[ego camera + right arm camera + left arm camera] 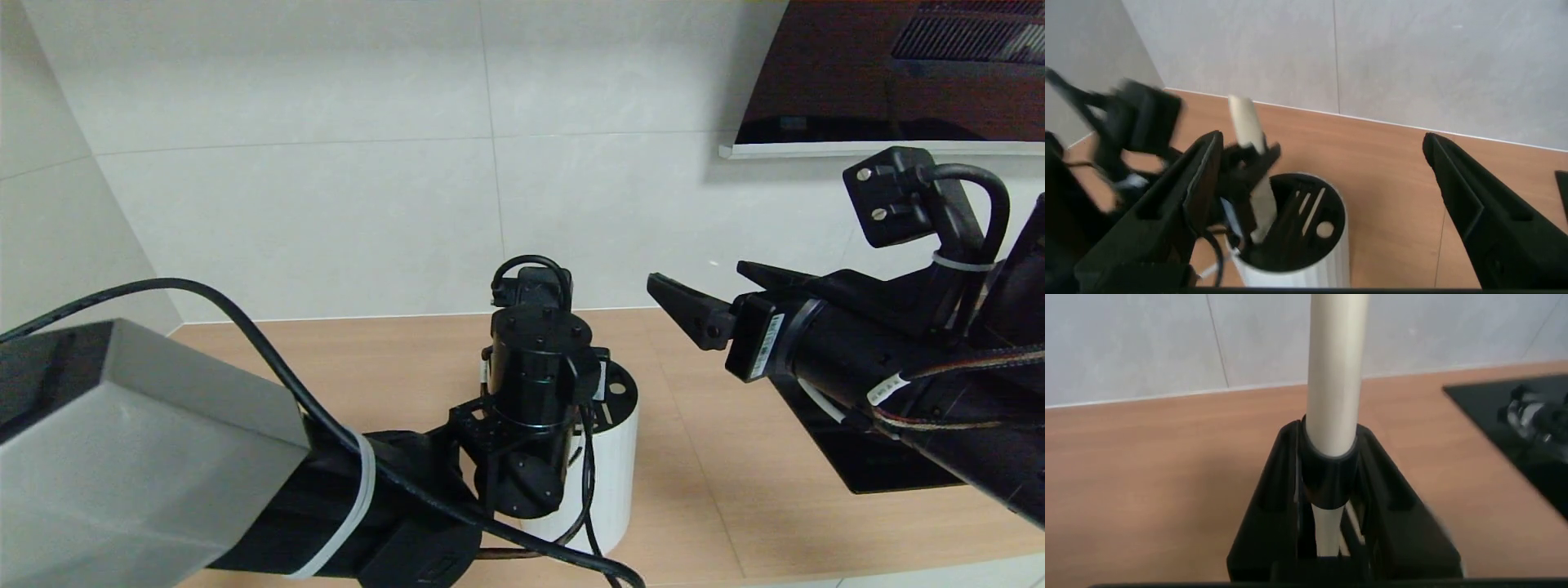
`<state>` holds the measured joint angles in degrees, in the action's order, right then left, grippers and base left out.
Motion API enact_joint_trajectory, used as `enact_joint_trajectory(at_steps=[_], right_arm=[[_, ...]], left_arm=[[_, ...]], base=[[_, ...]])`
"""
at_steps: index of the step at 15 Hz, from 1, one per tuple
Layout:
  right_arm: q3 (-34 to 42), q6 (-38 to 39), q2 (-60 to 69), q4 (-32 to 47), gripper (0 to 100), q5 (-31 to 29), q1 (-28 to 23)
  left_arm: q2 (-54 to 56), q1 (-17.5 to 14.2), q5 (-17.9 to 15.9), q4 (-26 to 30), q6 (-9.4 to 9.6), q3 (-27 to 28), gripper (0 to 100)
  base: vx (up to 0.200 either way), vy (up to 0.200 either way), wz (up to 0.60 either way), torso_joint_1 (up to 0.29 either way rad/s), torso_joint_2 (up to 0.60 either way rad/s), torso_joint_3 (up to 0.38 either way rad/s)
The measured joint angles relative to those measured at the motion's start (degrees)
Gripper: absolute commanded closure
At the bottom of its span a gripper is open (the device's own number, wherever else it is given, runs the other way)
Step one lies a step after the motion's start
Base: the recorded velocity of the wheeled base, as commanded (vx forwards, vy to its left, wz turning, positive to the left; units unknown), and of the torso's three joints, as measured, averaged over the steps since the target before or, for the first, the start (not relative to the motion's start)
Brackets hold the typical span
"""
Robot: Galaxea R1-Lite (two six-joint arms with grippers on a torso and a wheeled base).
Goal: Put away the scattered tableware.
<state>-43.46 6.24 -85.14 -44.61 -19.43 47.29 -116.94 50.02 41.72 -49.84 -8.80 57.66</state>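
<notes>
A white cylindrical utensil holder (614, 465) with a black slotted top stands on the wooden counter. My left gripper (1331, 486) hangs directly over it, shut on a utensil with a cream handle (1335, 367). Seen from the right wrist, the cream handle (1245, 122) sticks up out of the left gripper (1253, 163), and its lower end reaches down into the top of the holder (1323, 273). The utensil's working end is hidden. My right gripper (698, 274) hovers open and empty above the counter, to the right of the holder.
A black glass cooktop (865, 474) is set into the counter (367, 359) under my right arm. A dark range hood (898, 73) hangs on the tiled wall at the upper right. Bare wood lies left of and behind the holder.
</notes>
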Motion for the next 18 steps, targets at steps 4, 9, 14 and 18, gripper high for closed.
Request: enact_joint_trajectory(at_steps=[4, 9, 14, 18], right_arm=[[0.07, -0.01, -0.44, -0.09, 0, 0.00, -0.51], [0.05, -0.01, -0.55, -0.11, 0, 0.02, -0.55], [0.11, 0.00, -0.55, -0.11, 0, 0.00, -0.55], [0.13, 0.00, -0.52, -0.11, 0, 0.04, -0.57]], left_arm=[[-1.58, 0.00, 0.00, -0.04, -0.06, -0.20, 100], [-1.88, 0.00, 0.05, -0.06, -0.06, -0.37, 0], [-1.72, 0.04, 0.11, -0.09, -0.06, -0.44, 0], [-1.00, 0.00, 0.02, -0.41, -0.20, -0.83, 0]], base=[[0.000, 0.000, 0.00, 0.000, 0.00, 0.000], [0.000, 0.000, 0.00, 0.000, 0.00, 0.000], [0.000, 0.000, 0.00, 0.000, 0.00, 0.000], [0.000, 0.000, 0.00, 0.000, 0.00, 0.000]])
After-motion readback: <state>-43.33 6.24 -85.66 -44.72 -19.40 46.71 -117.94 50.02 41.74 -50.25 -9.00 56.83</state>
